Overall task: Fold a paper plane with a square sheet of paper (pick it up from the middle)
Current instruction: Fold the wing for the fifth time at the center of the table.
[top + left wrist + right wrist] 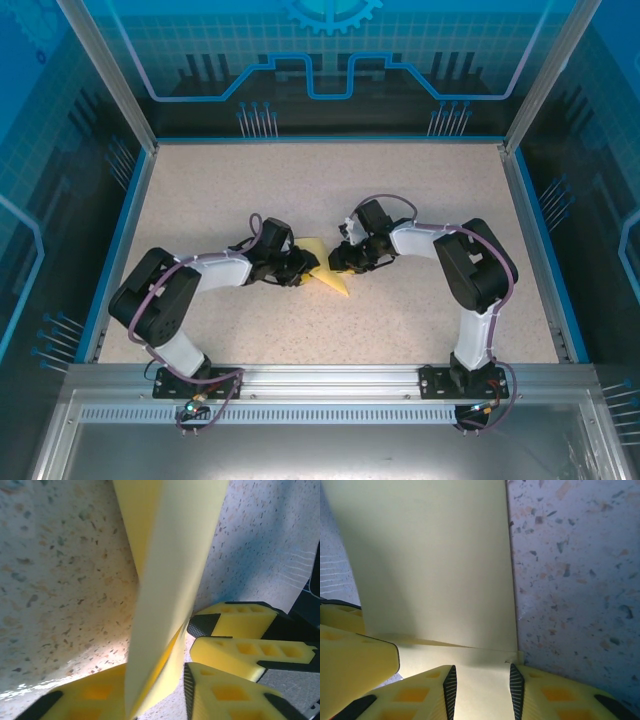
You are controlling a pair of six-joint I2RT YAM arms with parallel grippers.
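Where L tool (301,268) and R tool (338,260) meet, 1 folded paper (331,282).

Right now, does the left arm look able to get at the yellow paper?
Probably yes: the left gripper straddles the upright yellow paper, with nothing blocking it. The right gripper crowds close beside it, so room looks tight.

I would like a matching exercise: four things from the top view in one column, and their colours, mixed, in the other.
1 folded paper
2 table
3 table rim
4 left forearm link

a white
b blue
c pale yellow
d speckled beige

Pairs: 1-c, 2-d, 3-b, 4-a.
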